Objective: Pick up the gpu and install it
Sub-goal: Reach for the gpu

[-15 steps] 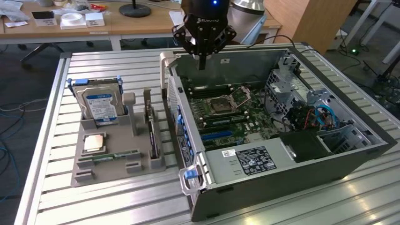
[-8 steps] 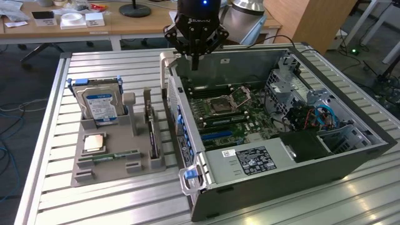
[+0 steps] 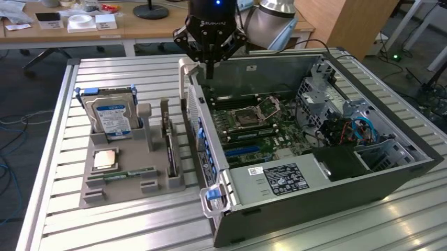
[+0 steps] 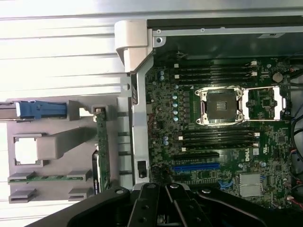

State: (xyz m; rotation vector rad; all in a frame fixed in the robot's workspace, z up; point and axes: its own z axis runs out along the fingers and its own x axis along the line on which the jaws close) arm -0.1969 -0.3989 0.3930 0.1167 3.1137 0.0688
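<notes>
Jaws are hovering pressed together, empty, above the open PC case's [image 3: 335, 193] rim. gpu [image 3: 169, 146] is standing on edge in the gray rack [image 3: 115, 196] on the tabletop [image 3: 104, 230], just beside the case.

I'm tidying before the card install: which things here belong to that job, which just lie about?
Job: thin dark gpu card in the grey holder; open black computer case; black gripper, fingers shut, above its edge.
Lying about: blue-labelled boxy hard drive; narrow green RAM stick; square metallic processor chip.
</notes>
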